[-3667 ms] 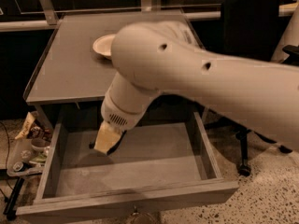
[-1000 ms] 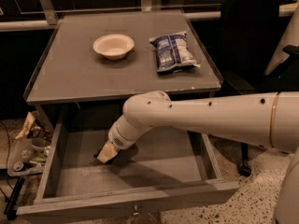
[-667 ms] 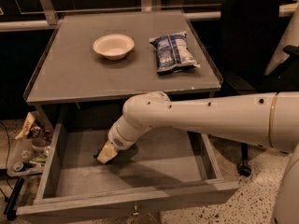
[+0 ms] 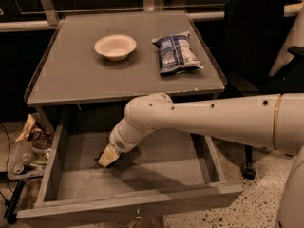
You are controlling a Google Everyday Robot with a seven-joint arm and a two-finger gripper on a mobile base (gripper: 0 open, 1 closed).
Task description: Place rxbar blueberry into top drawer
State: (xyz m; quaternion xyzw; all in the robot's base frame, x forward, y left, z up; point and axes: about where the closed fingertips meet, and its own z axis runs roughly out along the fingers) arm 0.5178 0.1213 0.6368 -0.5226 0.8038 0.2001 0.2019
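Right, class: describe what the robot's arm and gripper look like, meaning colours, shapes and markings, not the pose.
The arm is a thick, smooth, cream-white tube with a rounded joint, small dark dots along its shell and a thin gold ring near the right edge. It narrows to a ribbed white wrist. The gripper, inside the open drawer, is a tan block. No loose cables show.

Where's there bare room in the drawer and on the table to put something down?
Drawer: floor bare along the front and right wall; the gripper crowds the left-back. Table: front half bare, before the bowl and chip bag.
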